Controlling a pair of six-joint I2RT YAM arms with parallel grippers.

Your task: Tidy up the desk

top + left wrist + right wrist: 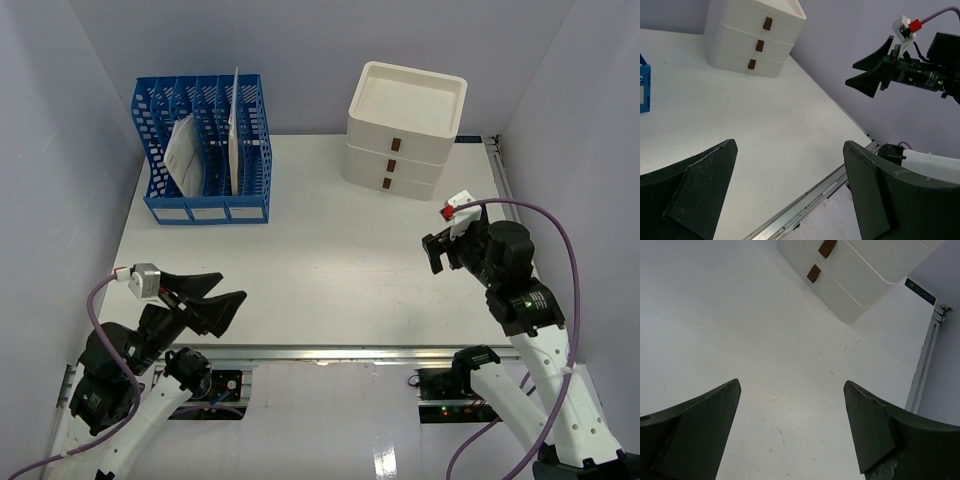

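Note:
The desk is a flat white tabletop with a metal rail along its near edge. My left gripper hangs open over the near left corner, nothing between its fingers. My right gripper hovers open above the right side of the desk, its dark fingers wide apart and empty. From the left wrist view, the right gripper shows across the desk with its jaws spread.
A blue slotted file rack holding papers stands at the back left. A white stacked drawer box with brown handles sits at the back right, also in the right wrist view as drawer box. Purple walls enclose three sides.

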